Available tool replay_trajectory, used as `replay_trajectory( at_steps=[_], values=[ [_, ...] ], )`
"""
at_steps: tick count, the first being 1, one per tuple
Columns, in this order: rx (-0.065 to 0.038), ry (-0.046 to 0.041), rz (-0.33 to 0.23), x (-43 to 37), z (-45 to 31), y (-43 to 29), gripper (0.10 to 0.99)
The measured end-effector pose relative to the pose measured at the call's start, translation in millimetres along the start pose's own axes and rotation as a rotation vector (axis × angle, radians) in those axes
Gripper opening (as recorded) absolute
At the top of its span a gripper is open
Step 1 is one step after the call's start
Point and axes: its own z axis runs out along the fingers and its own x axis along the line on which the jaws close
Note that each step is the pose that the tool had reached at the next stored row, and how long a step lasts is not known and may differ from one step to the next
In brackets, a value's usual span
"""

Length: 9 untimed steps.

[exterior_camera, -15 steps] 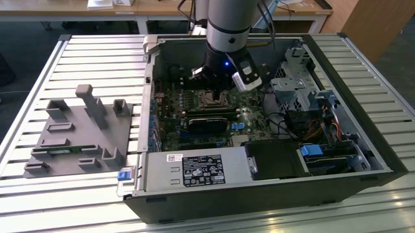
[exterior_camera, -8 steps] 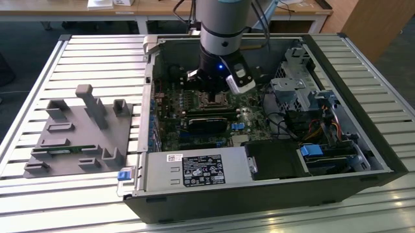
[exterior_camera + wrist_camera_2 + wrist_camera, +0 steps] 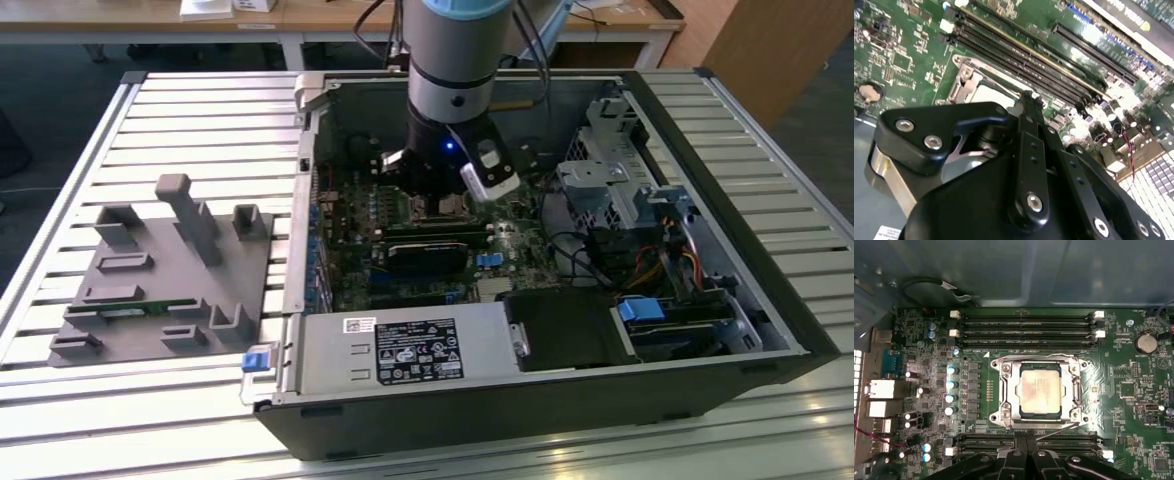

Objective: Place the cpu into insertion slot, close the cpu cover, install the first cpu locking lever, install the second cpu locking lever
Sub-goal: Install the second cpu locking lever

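Cpu sits in its slot under the shut cover, so press your gripper, jaws together, squarely on the lever.

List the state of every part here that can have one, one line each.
cpu: seated flat in the insertion slot.
cpu cover: closed down around the cpu.
memory slots: one filled, the others empty.
computer case: lying on its side, side panel off.
gripper: low over the board beside the cover.

The grey cpu sits flat in the insertion slot, with the silver cpu cover closed around it.
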Motion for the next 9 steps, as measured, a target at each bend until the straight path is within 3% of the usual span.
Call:
replay_trajectory(
  at_steps=[3, 9],
  values=[
    [-0.013, 0.0002, 0.000, 0.5, -0.4, -2.9, 0.106],
    [-0.017, 0.0002, 0.000, 4.8, 2.4, -4.8, 0.106]
  ],
)
